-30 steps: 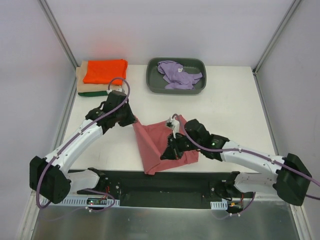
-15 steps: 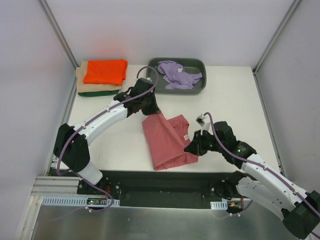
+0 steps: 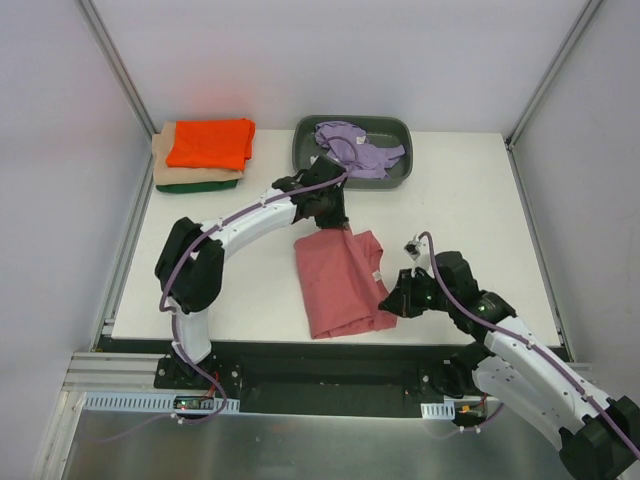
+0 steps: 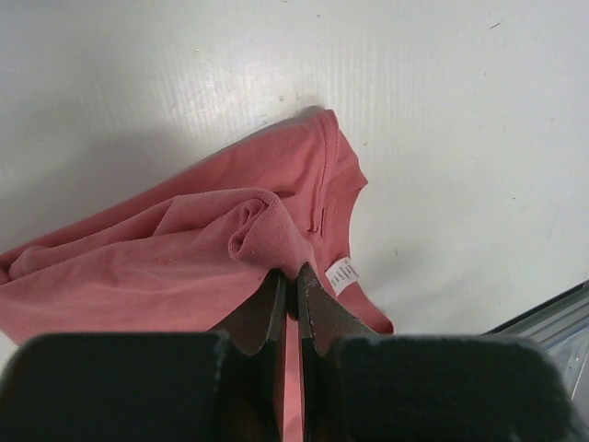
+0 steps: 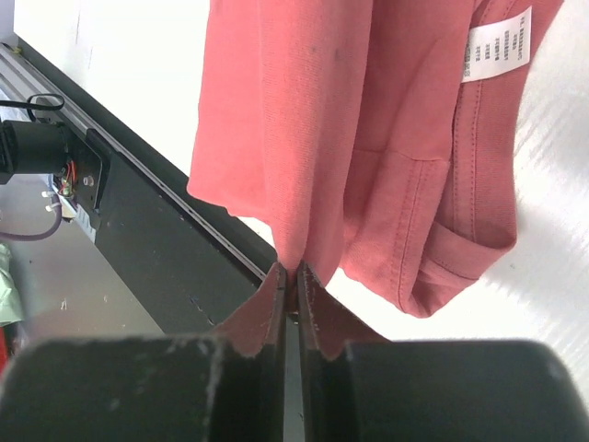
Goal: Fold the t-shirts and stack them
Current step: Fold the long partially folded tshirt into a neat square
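The rose-red t-shirt (image 3: 338,280) lies partly folded in the middle of the table. My left gripper (image 3: 338,226) is shut on a bunched fold at its far edge (image 4: 267,230). My right gripper (image 3: 392,298) is shut on its near right edge (image 5: 304,203); a white label (image 5: 497,44) shows by the collar. The lavender t-shirt (image 3: 355,148) lies crumpled in the dark grey tray (image 3: 305,160). The orange t-shirt (image 3: 210,142) tops a folded stack over the tan one (image 3: 162,170) and the dark green one (image 3: 198,186) at the back left.
The black rail (image 3: 330,362) runs along the table's near edge, just below the red shirt. White walls with metal posts (image 3: 120,70) enclose the table on three sides. Purple cables run along both arms.
Both grippers have moved right and away from me, carrying the red shirt rightward; it now lies flatter and more rectangular. The left arm has stretched far across the table.
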You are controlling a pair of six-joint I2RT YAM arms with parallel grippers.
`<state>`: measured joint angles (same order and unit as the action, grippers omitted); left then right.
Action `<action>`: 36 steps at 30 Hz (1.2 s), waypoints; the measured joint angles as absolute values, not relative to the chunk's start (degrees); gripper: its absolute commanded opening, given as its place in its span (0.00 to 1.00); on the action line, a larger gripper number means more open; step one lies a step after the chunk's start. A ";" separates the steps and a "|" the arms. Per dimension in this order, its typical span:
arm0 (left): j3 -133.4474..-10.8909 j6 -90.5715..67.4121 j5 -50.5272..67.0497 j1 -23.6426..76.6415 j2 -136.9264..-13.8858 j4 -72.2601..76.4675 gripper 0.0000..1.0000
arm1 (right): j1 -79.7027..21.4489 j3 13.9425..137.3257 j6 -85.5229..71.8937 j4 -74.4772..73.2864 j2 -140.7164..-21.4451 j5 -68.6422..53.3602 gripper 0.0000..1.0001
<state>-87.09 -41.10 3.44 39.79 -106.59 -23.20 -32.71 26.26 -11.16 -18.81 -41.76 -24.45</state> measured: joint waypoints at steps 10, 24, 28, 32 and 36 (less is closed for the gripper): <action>-90.70 -40.01 6.00 40.88 -112.27 -23.03 0.00 | -32.49 23.68 -17.54 -19.09 -38.06 -24.49 0.07; -90.87 -37.47 7.70 41.98 -111.55 -23.05 0.00 | -32.45 24.56 -22.39 -19.22 -32.84 -28.69 0.08; -93.69 -36.62 9.50 42.46 -113.36 -23.09 0.01 | -32.45 23.27 -23.27 -21.08 -32.51 -26.94 0.10; -95.74 -35.90 10.76 43.55 -117.05 -22.76 0.18 | -32.45 20.56 -24.49 -23.29 -31.94 -23.68 0.25; -97.14 -34.09 11.79 44.12 -121.38 -22.15 0.81 | -32.45 19.00 -25.15 -27.66 -31.66 -18.37 0.61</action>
